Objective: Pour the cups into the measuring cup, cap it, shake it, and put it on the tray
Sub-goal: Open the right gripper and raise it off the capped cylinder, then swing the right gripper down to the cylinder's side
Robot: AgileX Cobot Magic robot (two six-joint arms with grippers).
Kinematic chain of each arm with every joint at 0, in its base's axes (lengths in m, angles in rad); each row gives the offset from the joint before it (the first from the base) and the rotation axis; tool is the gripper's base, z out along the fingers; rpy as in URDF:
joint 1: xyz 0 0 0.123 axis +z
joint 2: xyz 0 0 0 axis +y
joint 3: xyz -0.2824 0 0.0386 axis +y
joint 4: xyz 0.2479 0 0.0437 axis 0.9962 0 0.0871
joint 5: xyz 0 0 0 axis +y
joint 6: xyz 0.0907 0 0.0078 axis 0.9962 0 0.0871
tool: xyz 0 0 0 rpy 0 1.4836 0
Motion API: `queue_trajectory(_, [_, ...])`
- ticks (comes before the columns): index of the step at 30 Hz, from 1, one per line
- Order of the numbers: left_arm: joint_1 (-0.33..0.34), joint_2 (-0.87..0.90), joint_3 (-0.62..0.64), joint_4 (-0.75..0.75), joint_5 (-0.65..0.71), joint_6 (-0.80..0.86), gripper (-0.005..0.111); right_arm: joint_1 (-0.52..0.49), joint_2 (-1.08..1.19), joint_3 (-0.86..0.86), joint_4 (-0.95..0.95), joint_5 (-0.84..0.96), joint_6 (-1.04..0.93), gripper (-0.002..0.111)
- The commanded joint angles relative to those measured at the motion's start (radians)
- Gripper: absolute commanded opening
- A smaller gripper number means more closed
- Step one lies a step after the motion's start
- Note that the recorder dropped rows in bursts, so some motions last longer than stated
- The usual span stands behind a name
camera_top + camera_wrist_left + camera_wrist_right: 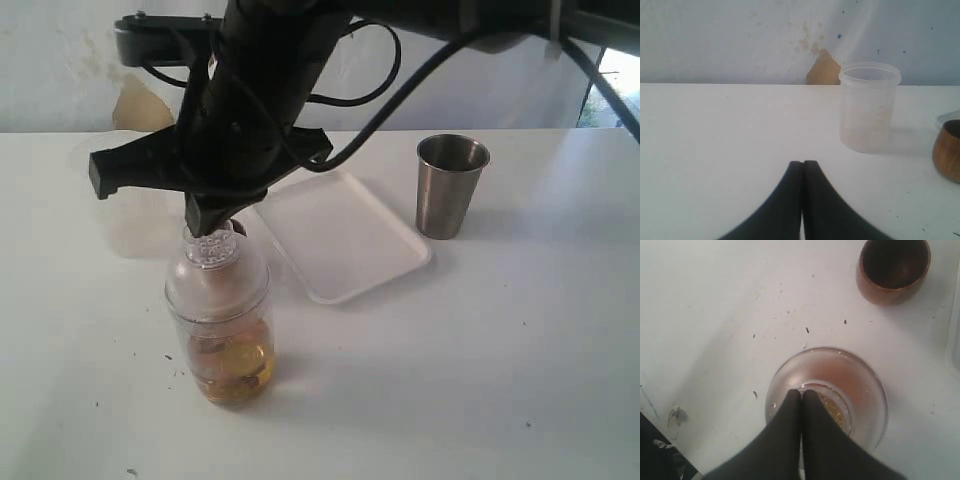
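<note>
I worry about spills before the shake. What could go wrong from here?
The right gripper is shut over the domed cap, apparently gripping nothing; if the cap sits loose, shaking could spray the amber liquid.
Pressing off-centre might tip the measuring cup.
The wooden cup stands nearby and could be knocked when lifting.

Matte black arm, looping black cables, smooth tapered black claw fingers

One each of steel tumbler, wooden cup, measuring cup, beaker, tray
</note>
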Motion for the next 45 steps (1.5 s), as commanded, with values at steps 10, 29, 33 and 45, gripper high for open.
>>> queue_trajectory(10, [0.000, -0.004, 0.004, 0.002, -0.008, 0.000, 0.000, 0.027, 0.001, 0.049, -0.024, -0.014, -0.011, 0.000])
queue_trajectory(29, [0.000, -0.004, 0.004, 0.002, -0.008, 0.000, 0.000, 0.027, -0.187, 0.047, -0.020, -0.065, -0.038, 0.059])
queue_trajectory(33, [0.000, -0.004, 0.004, 0.002, -0.008, 0.000, 0.000, 0.027, -0.210, 0.047, -0.025, -0.048, -0.044, 0.105])
queue_trajectory(45, [0.000, -0.004, 0.004, 0.002, -0.008, 0.000, 0.000, 0.088, -0.303, 0.261, -0.027, -0.412, -0.195, 0.104])
